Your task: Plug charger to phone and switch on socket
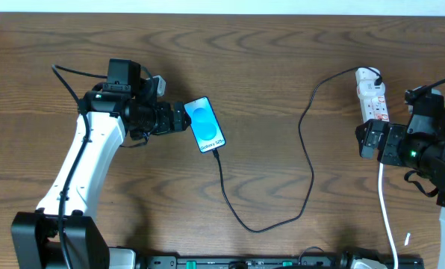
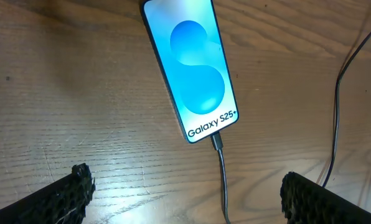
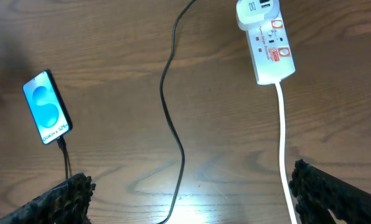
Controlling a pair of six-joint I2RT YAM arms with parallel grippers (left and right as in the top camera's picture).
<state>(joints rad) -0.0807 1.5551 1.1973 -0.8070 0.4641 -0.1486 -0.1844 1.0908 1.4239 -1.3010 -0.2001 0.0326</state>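
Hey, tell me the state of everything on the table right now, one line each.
phone: lying flat, screen lit.
charger cable: plugged into the phone, running slack to the power strip.
power strip: switch position unclear.
left tool: open, empty.
right tool: open, empty.

Brown wood-grain table fills the view; pale strip along 12 o'clock edge; tiny white fleck at 5 o'clock.
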